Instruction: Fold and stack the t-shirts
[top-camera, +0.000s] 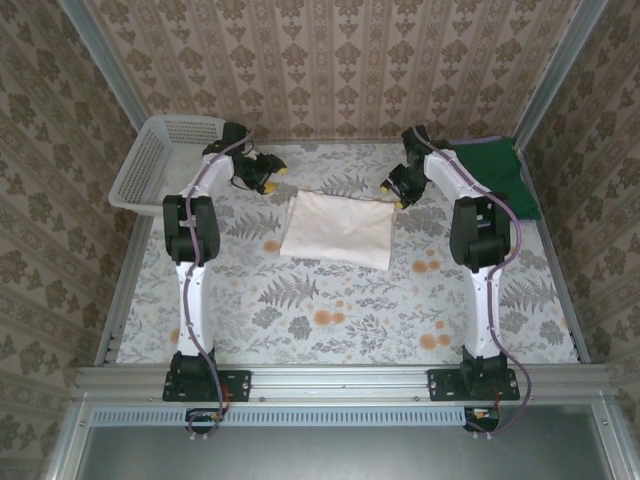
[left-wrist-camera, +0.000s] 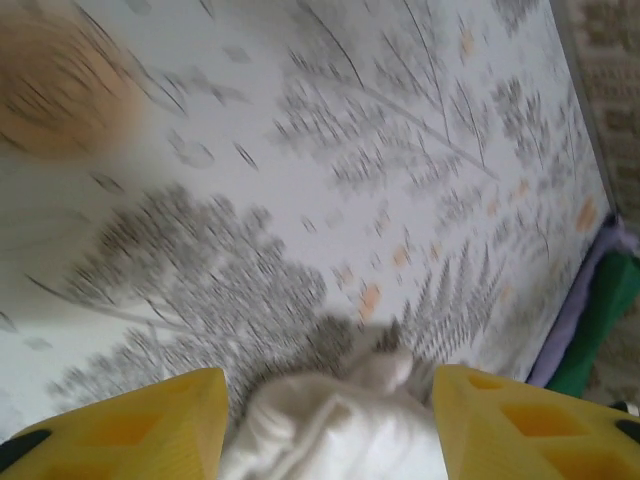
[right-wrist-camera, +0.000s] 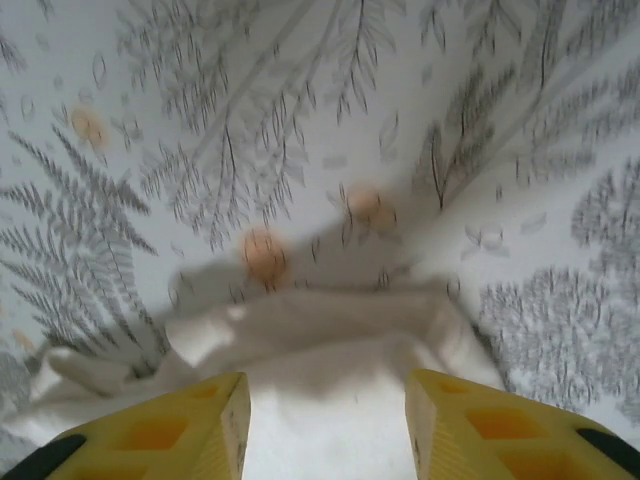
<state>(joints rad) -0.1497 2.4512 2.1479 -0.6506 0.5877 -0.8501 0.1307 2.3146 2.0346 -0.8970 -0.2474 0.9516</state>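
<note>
Locating the cream shirt: the cream shirt (top-camera: 338, 228) lies as a flat folded block in the middle of the table (top-camera: 330, 320), between the two arms.
Long axis: its slightly longer side runs left to right, and its far edge runs from one gripper to the other.
Left gripper: the left gripper (top-camera: 270, 172) hangs at the shirt's far left corner, a little outside it. Its yellow fingers (left-wrist-camera: 140, 425) are spread, with a bunched lump of cream cloth between them but not pinched.
Right gripper: the right gripper (top-camera: 393, 192) sits over the far right corner. Its fingers (right-wrist-camera: 480, 430) are spread too, with cloth lying below and between them; as far as I can judge it is not gripped.
Green shirt: the green shirt (top-camera: 495, 170) lies in the far right corner of the table, behind the right arm and well apart from the cream one.
Nearer arm: the right arm is clearly nearer to it; the left would have to reach across the cream shirt.
Coming move, as a guess: the cream shirt needs handling first, so both grippers close on it at its far edge.
Basket: the white basket (top-camera: 160, 160) stands at the far left, near the left arm.
Hidden: the right arm covers part of the green shirt, so I cannot tell its outline or whether it is folded.
Hard to make out: a thin line runs between the grippers along the cream shirt's far edge, too fine to name. Both wrist views are blurred, so whether the cloth touches the pads is uncertain.
</note>
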